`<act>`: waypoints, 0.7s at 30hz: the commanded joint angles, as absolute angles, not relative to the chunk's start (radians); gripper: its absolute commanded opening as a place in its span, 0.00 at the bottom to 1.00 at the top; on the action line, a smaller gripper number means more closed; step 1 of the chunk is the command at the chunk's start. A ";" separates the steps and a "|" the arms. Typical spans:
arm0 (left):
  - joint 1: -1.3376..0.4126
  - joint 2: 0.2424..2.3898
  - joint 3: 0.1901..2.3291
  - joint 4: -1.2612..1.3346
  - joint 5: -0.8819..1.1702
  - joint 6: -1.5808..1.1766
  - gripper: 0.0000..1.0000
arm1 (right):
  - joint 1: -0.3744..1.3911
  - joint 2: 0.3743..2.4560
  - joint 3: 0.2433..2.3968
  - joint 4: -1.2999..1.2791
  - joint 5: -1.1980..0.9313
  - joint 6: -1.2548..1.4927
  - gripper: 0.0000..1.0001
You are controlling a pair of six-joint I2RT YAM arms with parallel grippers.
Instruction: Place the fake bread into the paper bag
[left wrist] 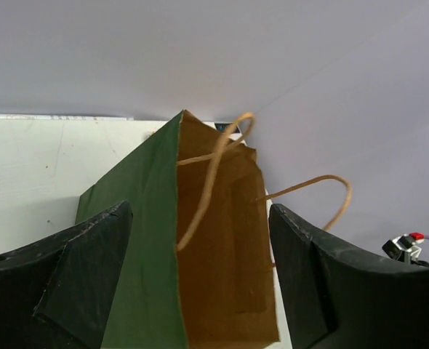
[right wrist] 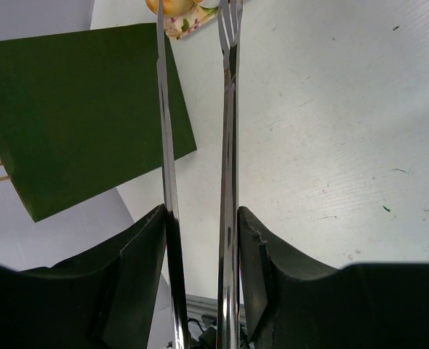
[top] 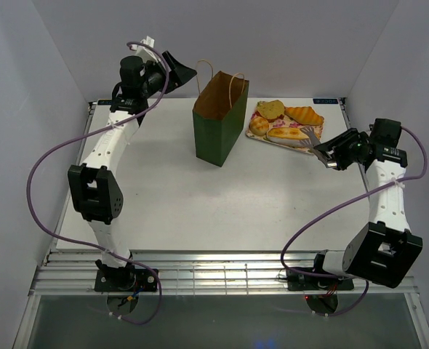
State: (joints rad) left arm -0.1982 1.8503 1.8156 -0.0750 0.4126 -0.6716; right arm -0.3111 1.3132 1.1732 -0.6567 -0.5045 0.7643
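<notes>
The fake bread (top: 286, 122) sits together on a floral tray (right wrist: 187, 23) at the far right of the tabletop (top: 163, 196): a long baguette (top: 288, 134), a croissant (top: 304, 115), a bun and a flat slice. The pieces look light and smooth-skinned, so I'd guess they could slip or roll. The baguette seems best pinched across its middle, the round one across its widest part. Just left of the tray the paper bag (top: 218, 127) stands upright with its mouth open, and what shows of its brown inside holds no bread. Being thin paper, it may tip if nudged. The right jaws are closed on a pair of metal tongs (right wrist: 229, 145), whose tips reach the tray's near edge. The left jaws stand wide apart, holding nothing, raised near the bag's mouth.
</notes>
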 commanded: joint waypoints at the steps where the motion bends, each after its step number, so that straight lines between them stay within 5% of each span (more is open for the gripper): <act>1: -0.178 1.914 1.876 -0.009 0.574 -0.698 0.86 | -0.310 1.275 1.172 -0.655 -0.526 0.758 0.48; 21: -0.169 2.063 1.947 0.156 0.729 -0.841 0.60 | -0.345 1.328 1.164 -0.647 -0.505 0.779 0.47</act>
